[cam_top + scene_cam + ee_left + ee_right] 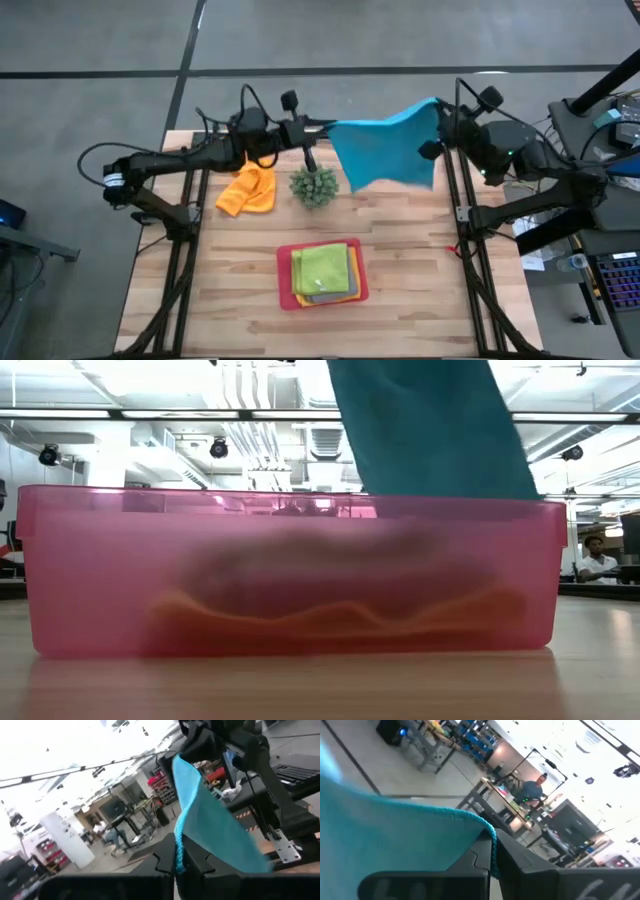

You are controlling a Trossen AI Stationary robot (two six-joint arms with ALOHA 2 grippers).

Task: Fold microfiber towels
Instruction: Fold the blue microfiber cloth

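A light blue towel hangs spread between my two grippers over the table's far side. My left gripper is shut on one upper corner and my right gripper on the other. In the low view the towel drops behind the pink tray, which hides its lower edge. An orange towel lies crumpled on the table at the far left. A folded lime green towel tops a stack in the tray. My left gripper pinches the blue towel's upper corner between its two fingers, coming roughly level from the table's left. The cloth runs from there across to the other gripper and hangs below. My right gripper pinches the opposite upper corner at the hemmed edge between its two fingers, coming roughly level from the table's right. The towel spreads away from the fingers and hangs down.
A small spiky green plant stands on the table just under the towel's left part, beside the orange towel. The tray sits near the middle front. People and desks show in the room beyond the table.
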